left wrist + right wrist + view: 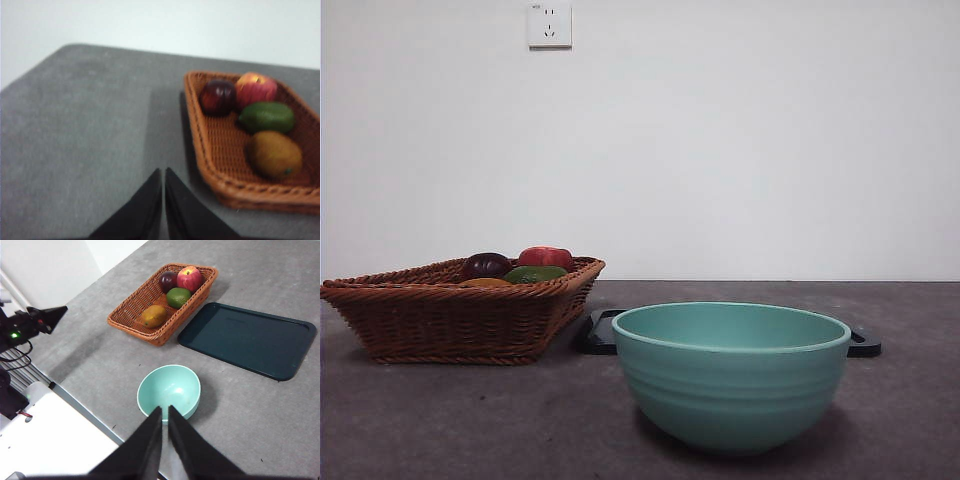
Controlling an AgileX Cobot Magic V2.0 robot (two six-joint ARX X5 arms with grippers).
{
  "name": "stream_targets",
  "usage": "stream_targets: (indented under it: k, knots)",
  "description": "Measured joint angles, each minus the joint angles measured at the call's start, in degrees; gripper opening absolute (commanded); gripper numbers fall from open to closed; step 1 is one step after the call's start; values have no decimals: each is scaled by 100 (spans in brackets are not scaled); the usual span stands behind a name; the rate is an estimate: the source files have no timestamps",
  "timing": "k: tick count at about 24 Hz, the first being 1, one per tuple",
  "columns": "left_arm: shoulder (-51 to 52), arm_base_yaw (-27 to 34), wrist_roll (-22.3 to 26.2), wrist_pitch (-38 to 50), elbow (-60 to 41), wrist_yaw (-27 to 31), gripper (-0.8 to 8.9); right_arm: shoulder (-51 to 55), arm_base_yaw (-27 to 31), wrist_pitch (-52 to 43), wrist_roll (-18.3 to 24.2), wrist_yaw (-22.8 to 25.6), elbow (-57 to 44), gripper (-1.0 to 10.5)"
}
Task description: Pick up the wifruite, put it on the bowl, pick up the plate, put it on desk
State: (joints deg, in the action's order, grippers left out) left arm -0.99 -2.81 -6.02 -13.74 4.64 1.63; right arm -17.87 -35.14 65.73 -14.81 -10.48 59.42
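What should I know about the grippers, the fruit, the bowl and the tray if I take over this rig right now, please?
Left gripper: shut, empty, above the dark grey tabletop beside the brown wicker basket.
Right gripper: shut, empty, high over the mint-green ceramic bowl.
Brown-orange oval fruit: in the basket with three other fruits.
Bowl: empty.
Dark teal rectangular tray: flat on the tabletop.
Done: nothing.
Left: fruit into the bowl; then the tray step.

Front view: low, table height, looks level across desk point(440, 420) toward far wall; bowl point(732, 375) near and large, wicker basket point(460, 305) further left. Left wrist view: close, angled down over desk beside basket point(220, 165). Right wrist view: high, looks steeply down on bowl point(169, 390), basket point(150, 315), dark tray point(247, 337). All three views share basket; front and right wrist views share bowl.
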Motion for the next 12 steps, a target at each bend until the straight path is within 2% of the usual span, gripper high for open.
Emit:
stream_targets:
  k: [12]
  knots:
    - [70,0,57,323,-280,-2,9,0,0,0,0,0,0,14]
